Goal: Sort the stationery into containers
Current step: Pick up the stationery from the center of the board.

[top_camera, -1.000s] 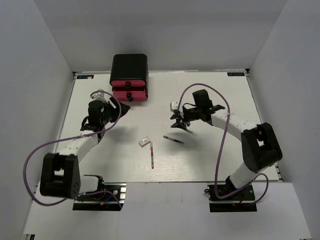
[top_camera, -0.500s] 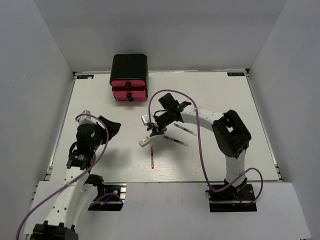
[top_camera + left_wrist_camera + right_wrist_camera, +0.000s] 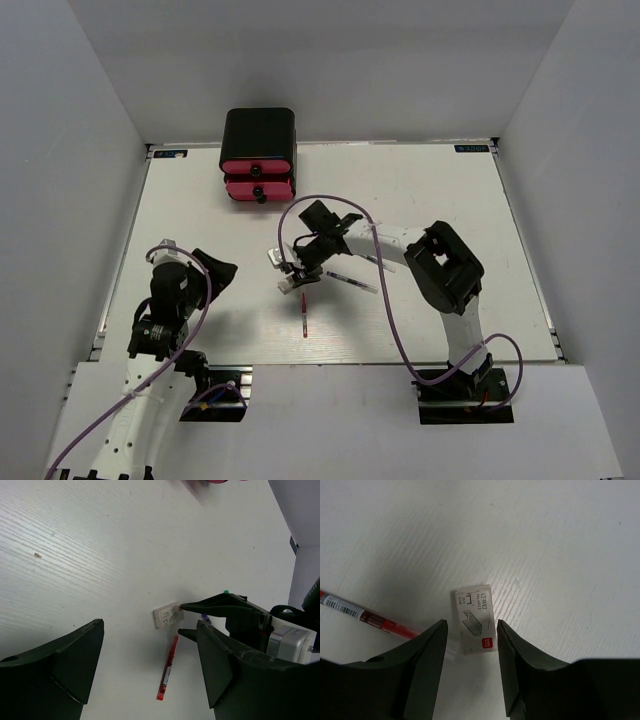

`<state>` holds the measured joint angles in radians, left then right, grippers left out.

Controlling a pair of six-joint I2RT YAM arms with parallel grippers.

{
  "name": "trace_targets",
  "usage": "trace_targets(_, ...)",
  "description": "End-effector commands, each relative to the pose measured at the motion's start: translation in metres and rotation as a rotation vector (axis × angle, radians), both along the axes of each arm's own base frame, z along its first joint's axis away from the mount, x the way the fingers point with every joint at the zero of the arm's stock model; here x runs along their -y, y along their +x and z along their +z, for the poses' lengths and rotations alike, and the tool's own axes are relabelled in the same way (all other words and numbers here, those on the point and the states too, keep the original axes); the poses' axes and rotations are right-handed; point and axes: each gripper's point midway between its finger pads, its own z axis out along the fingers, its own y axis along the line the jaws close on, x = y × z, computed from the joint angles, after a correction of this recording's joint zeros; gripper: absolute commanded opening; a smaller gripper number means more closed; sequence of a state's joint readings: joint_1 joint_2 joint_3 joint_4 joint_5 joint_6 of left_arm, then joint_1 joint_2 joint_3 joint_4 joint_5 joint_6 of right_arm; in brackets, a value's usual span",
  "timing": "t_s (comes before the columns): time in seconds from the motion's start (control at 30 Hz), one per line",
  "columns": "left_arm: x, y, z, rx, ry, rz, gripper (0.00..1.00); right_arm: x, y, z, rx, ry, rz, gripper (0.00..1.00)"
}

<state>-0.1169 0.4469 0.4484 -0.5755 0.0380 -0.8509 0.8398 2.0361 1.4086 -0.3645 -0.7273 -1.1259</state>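
Right now the piece in play is the small white staple box (image 3: 476, 619). It lies flat on the table (image 3: 450, 200) with its printed face up, and the pink drawers (image 3: 259, 175) in their black case are well apart from it on the far side.

It looks like light, stiff card: easy to lift, but low and flat, so it would likely skate on the smooth top if nudged from one side, and it could dent under a hard squeeze. The best hold seems to be across its narrow width, low on the two long sides.

In the right wrist view its long axis runs along the gap between the fingers, only slightly tilted, so the long sides already face the pads.

The right gripper (image 3: 470, 630) straddles the box with its jaws spread. A sliver of table shows on the left side, while the right finger sits very close to the edge. Nothing is pinched.

A red pen (image 3: 370, 616) lies just beside the box, with one end near the box's corner and its length running away toward the near edge. A darker pen (image 3: 350, 278) lies near the box on the right arm's side.

The left gripper (image 3: 150, 625) hangs well apart from the box on the left, with its jaws wide and empty.
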Motion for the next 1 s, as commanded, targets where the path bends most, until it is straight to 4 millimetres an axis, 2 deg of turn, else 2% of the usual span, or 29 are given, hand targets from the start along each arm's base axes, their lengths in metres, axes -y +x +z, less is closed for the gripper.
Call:
trace_targets(0.0, -0.004, -0.005, -0.005, -0.021, -0.003, 0.026, 0.84, -0.009, 0.007, 0.001, 0.027, 0.002, -0.008, 0.51)
trace_targets(0.37, -0.004, -0.005, -0.002, -0.013, -0.013, 0.031, 0.84, -0.011, 0.023, -0.017, 0.065, -0.051, -0.069, 0.52)
trace_targets(0.43, -0.004, -0.005, -0.002, -0.013, -0.013, 0.031, 0.84, -0.008, 0.023, -0.019, 0.068, -0.055, -0.070, 0.43)
trace_targets(0.47, -0.004, -0.005, -0.002, -0.013, -0.013, 0.031, 0.84, -0.008, 0.022, -0.018, 0.069, -0.056, -0.064, 0.36)
trace_targets(0.5, -0.004, -0.005, -0.002, -0.013, -0.013, 0.031, 0.84, -0.007, 0.021, -0.015, 0.064, -0.057, -0.062, 0.17)
trace_targets(0.57, -0.003, -0.005, -0.002, -0.014, -0.020, 0.035, 0.84, -0.007, 0.022, -0.007, 0.064, -0.040, -0.058, 0.04)
trace_targets(0.6, -0.003, -0.004, -0.004, -0.014, -0.020, 0.035, 0.84, -0.007, 0.020, 0.001, 0.061, -0.026, -0.063, 0.00)
trace_targets(0.73, -0.001, -0.001, -0.002, 0.007, -0.028, 0.027, 0.84, -0.011, 0.031, 0.048, 0.129, 0.083, -0.114, 0.00)
trace_targets(0.77, -0.001, -0.001, -0.002, 0.005, -0.035, 0.032, 0.84, -0.016, 0.040, 0.067, 0.167, 0.144, -0.141, 0.00)
trace_targets(0.8, 0.001, 0.000, -0.006, -0.003, -0.039, 0.024, 0.84, -0.014, 0.045, 0.068, 0.176, 0.140, -0.177, 0.00)
trace_targets(0.87, 0.001, 0.001, -0.003, 0.008, -0.040, 0.024, 0.84, -0.020, 0.062, 0.094, 0.241, 0.208, -0.241, 0.00)
trace_targets(0.9, 0.001, 0.002, -0.005, -0.001, -0.039, 0.024, 0.84, -0.018, 0.072, 0.097, 0.258, 0.208, -0.291, 0.00)
trace_targets(0.97, 0.001, 0.003, -0.003, 0.008, -0.040, 0.024, 0.84, -0.023, 0.092, 0.120, 0.323, 0.273, -0.361, 0.00)
